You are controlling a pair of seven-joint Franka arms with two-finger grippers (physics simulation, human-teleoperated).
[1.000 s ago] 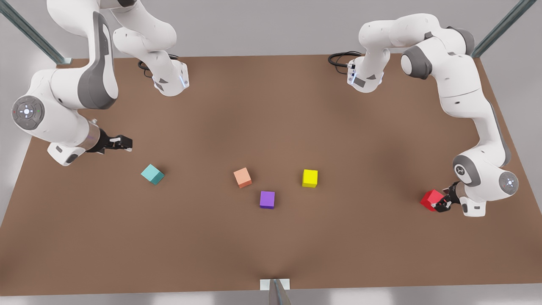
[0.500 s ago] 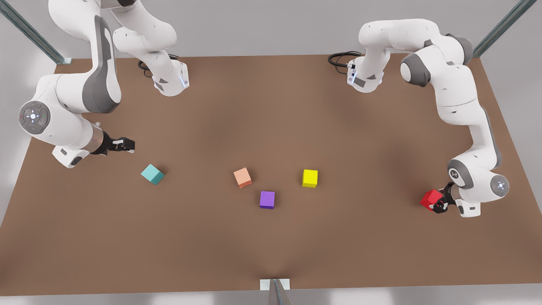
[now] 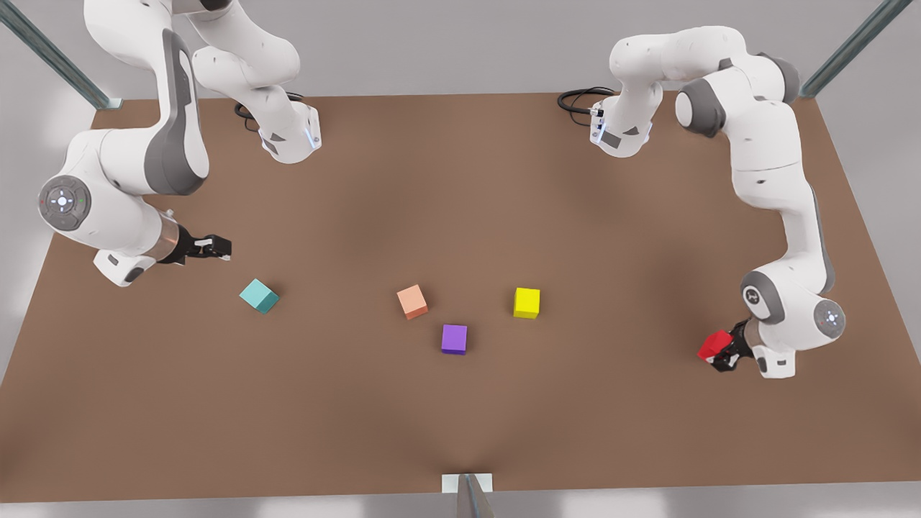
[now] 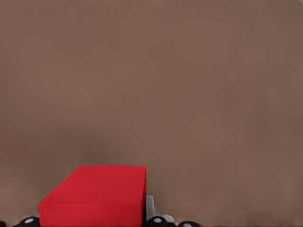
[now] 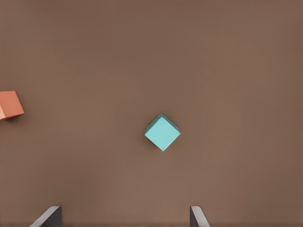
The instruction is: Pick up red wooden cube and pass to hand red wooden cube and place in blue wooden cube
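Red wooden cube (image 3: pixel 714 344) in left gripper (image 3: pixel 722 352)

red wooden cube (image 4: pixel 94 196): cut by frame edge | left gripper (image 3: pixel 722 354) fingers: mostly hidden behind cube

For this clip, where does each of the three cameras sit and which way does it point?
Front view: high off the arms, looking down on the brown table; both arms show.
Left wrist view: on the arm holding the small red wooden cube, looking along the left gripper at the table.
Right wrist view: looking down at the teal wooden cube, open right gripper fingertips showing.
Shared: both cubes appear in the front view.
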